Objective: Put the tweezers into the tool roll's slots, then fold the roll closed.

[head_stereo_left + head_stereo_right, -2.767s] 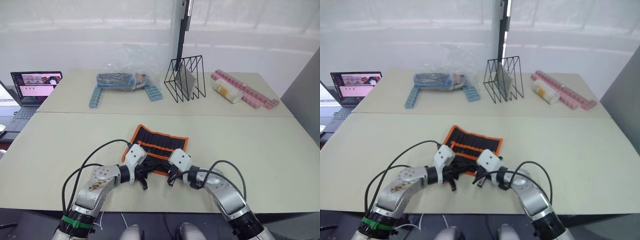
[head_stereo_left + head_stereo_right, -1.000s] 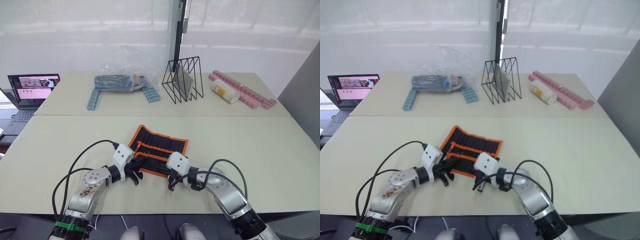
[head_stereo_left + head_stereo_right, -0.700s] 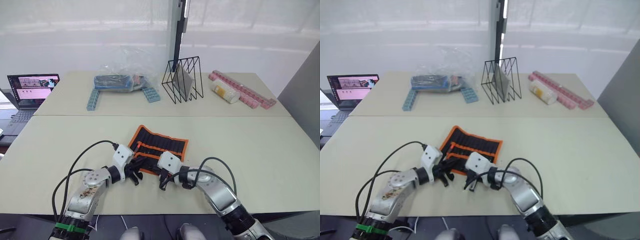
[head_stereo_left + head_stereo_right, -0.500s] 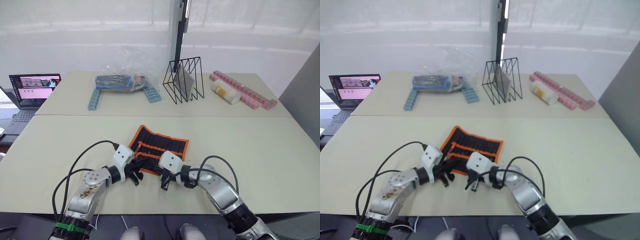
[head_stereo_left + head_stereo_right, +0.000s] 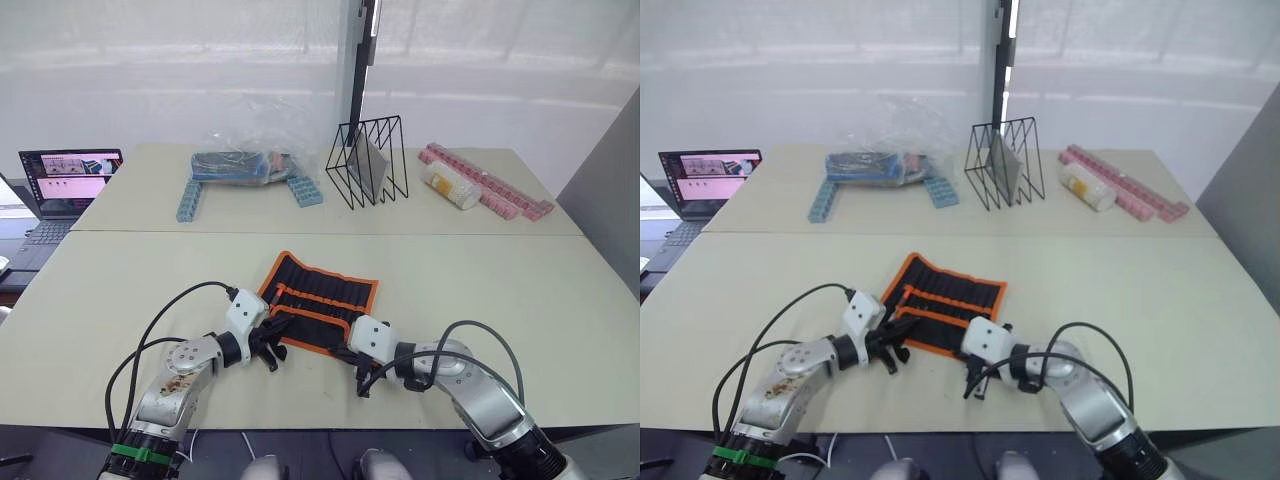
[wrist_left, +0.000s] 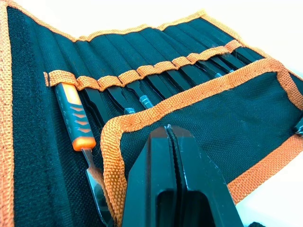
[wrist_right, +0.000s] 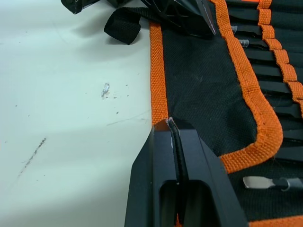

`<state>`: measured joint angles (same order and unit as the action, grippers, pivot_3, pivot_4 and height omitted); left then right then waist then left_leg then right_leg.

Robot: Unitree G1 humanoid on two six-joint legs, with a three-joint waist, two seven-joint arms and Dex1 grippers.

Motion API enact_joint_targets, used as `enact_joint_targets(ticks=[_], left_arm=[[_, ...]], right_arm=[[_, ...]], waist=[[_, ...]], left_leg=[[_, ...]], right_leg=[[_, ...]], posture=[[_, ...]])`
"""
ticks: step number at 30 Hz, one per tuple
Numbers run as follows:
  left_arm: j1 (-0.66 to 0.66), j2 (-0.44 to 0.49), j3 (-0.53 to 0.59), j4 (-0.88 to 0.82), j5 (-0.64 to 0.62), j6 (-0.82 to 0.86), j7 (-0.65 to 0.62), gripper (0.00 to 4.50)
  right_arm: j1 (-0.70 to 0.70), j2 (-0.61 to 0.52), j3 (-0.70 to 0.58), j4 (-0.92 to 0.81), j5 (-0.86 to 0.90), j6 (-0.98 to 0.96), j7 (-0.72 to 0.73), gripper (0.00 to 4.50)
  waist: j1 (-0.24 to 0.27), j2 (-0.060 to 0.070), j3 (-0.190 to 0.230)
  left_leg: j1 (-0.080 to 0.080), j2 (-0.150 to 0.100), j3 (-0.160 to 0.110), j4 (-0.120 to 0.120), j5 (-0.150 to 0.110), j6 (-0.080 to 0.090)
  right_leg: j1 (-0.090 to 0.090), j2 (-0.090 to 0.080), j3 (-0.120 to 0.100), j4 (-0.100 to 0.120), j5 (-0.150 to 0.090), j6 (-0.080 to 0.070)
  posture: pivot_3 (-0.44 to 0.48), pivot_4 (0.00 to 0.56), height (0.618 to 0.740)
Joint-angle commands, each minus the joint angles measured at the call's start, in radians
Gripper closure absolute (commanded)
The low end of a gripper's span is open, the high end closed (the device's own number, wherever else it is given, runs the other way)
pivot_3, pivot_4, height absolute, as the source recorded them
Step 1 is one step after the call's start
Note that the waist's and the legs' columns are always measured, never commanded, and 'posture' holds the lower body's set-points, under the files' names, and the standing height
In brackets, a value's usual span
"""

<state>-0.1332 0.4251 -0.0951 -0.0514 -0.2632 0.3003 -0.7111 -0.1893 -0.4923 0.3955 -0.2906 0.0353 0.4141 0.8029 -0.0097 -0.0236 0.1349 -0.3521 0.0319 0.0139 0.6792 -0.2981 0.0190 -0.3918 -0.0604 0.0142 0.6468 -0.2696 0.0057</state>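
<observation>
Both grippers are shut and empty near the tabletop's (image 5: pixel 560 330) front edge. The right end effector (image 7: pixel 173 124) is closed against the tool roll's (image 5: pixel 322 300) orange border trim, at the front edge of its folded-over flap; the left end effector (image 6: pixel 168 130) rests closed on top of the same flap where the trim curves round a corner. In the head views, the left end effector (image 5: pixel 268 345) sits at the roll's front-left corner and the right one (image 5: pixel 358 372) at its front edge further right, the two near each other.

The roll is woven black cloth edged in coarse bright orange webbing, lying about mid-tabletop, slightly skewed. Beyond the flap, the slots (image 6: pixel 142 71) run as narrow stitched pockets under an orange band, with slim black tweezers (image 6: pixel 123 97) seated in them beside an orange-handled tool (image 6: pixel 73 113). A small black strap (image 7: pixel 124 24) lies loose on the bare surface at the roll's corner.

Toward the far edge stand a clear plastic bag (image 5: pixel 245 150), blue brick strips (image 5: pixel 188 195), a black wire rack (image 5: pixel 368 160), and pink brick strips (image 5: pixel 490 190); a laptop (image 5: pixel 65 175) sits off the far left corner.
</observation>
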Motion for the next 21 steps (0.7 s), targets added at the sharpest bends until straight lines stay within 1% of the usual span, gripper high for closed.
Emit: enact_joint_targets(ticks=[1, 5, 8, 11, 12, 15, 16, 17, 18, 21], left_arm=[[0.010, 0.008, -0.006, 0.004, 0.017, 0.022, 0.005, 4.45], [-0.001, 0.013, 0.018, -0.027, 0.000, 0.036, 0.011, 4.45], [0.001, 0.023, 0.039, -0.094, -0.023, 0.062, 0.012, 4.45], [0.013, 0.053, 0.059, -0.187, -0.039, 0.067, -0.001, 4.50], [0.026, 0.070, 0.069, -0.218, -0.040, 0.067, -0.007, 4.50], [0.099, 0.130, 0.118, -0.325, -0.056, 0.074, -0.026, 4.50], [0.132, 0.154, 0.140, -0.359, -0.064, 0.071, -0.037, 4.50], [0.153, 0.170, 0.154, -0.380, -0.069, 0.070, -0.043, 4.50], [0.181, 0.188, 0.172, -0.403, -0.078, 0.068, -0.051, 4.50], [0.275, 0.221, 0.222, -0.454, -0.105, 0.058, -0.075, 4.50]], right_arm=[[0.027, 0.020, -0.037, -0.009, 0.051, 0.035, -0.007, 4.50], [0.044, 0.062, -0.127, -0.090, 0.139, 0.056, -0.035, 4.50], [0.073, 0.070, -0.184, -0.153, 0.205, 0.105, -0.051, 4.50], [0.091, 0.089, -0.267, -0.168, 0.267, 0.186, -0.105, 3.68], [0.096, 0.088, -0.292, -0.163, 0.278, 0.203, -0.118, 3.29], [0.108, 0.094, -0.379, -0.175, 0.345, 0.287, -0.156, 2.32], [0.115, 0.088, -0.398, -0.180, 0.359, 0.322, -0.168, 1.94], [0.123, 0.081, -0.412, -0.179, 0.363, 0.371, -0.193, 1.65], [0.128, 0.076, -0.422, -0.178, 0.366, 0.405, -0.212, 1.20], [0.161, 0.074, -0.437, -0.196, 0.398, 0.453, -0.229, 0.24]], waist=[[0.000, 0.000, 0.000], [0.000, 0.000, 0.001], [-0.001, 0.000, 0.002], [-0.001, 0.000, 0.002], [-0.002, 0.000, 0.002], [-0.003, 0.000, 0.002], [-0.004, 0.000, 0.002], [-0.004, 0.000, 0.002], [-0.003, 0.000, 0.002], [-0.002, 0.001, 0.002]], left_leg=[[0.000, 0.000, 0.000, 0.000, 0.000, 0.000], [-0.002, 0.000, -0.001, 0.000, 0.000, 0.000], [-0.006, 0.000, -0.001, 0.000, 0.000, 0.000], [-0.016, 0.001, -0.002, 0.001, 0.000, 0.000], [-0.017, 0.001, -0.003, 0.000, 0.000, 0.000], [-0.022, 0.001, -0.003, 0.000, 0.000, 0.000], [-0.023, 0.001, -0.003, -0.001, 0.000, 0.000], [-0.025, 0.001, -0.003, -0.001, 0.000, 0.000], [-0.028, 0.001, -0.003, -0.002, 0.000, -0.001], [-0.032, 0.000, -0.003, -0.001, 0.001, -0.001]], right_leg=[[0.000, 0.000, 0.000, 0.000, 0.000, 0.000], [-0.002, -0.001, 0.000, 0.000, 0.000, 0.000], [-0.006, -0.002, 0.000, 0.000, 0.000, 0.000], [-0.015, -0.002, 0.001, 0.001, 0.001, 0.000], [-0.016, -0.001, 0.001, 0.001, 0.001, 0.000], [-0.021, -0.004, 0.002, 0.001, 0.001, 0.000], [-0.023, -0.006, 0.002, 0.001, 0.001, 0.000], [-0.026, -0.007, 0.002, 0.001, 0.001, 0.000], [-0.029, -0.008, 0.003, 0.001, 0.001, 0.000], [-0.031, -0.009, 0.002, 0.001, 0.001, 0.000]], posture=[[0.000, 0.150, 0.725], [0.000, 0.150, 0.725], [0.000, 0.150, 0.725], [0.000, 0.150, 0.725], [0.000, 0.150, 0.725], [0.000, 0.150, 0.725], [0.000, 0.150, 0.725], [0.000, 0.150, 0.725], [0.000, 0.150, 0.725], [0.000, 0.150, 0.725]])
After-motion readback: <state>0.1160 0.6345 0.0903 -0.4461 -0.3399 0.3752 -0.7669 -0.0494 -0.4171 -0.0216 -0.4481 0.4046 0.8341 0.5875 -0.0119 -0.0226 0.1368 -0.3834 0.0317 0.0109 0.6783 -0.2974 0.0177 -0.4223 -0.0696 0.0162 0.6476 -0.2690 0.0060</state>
